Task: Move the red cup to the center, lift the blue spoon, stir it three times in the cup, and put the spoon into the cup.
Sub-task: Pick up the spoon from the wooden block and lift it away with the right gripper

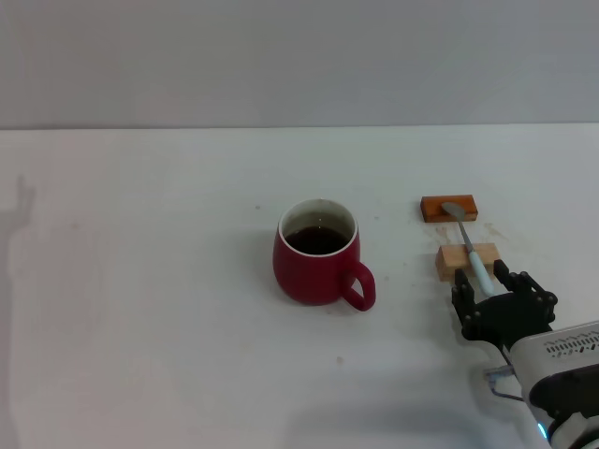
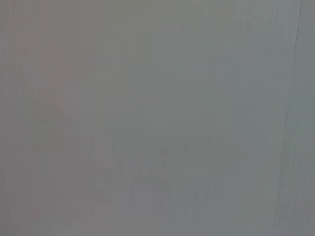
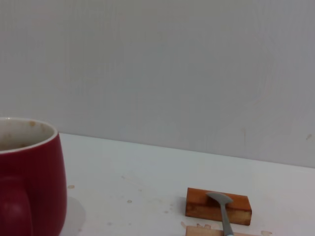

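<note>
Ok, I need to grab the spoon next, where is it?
In the head view, the spoon lies right of the cup, bridging two wooden blocks, just ahead of the right pincer.

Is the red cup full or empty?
Not empty. The red cup stands upright with dark liquid showing inside, its level a little below the white rim.

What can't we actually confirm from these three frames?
- Left gripper: in no view; the left wrist view shows only a blank grey surface.
- Blue spoon handle end: head view, hidden by the right gripper, so any grasp is unconfirmed; right wrist view, cut off by the edge.
- Red cup: right wrist view, cropped; liquid not visible there.
</note>
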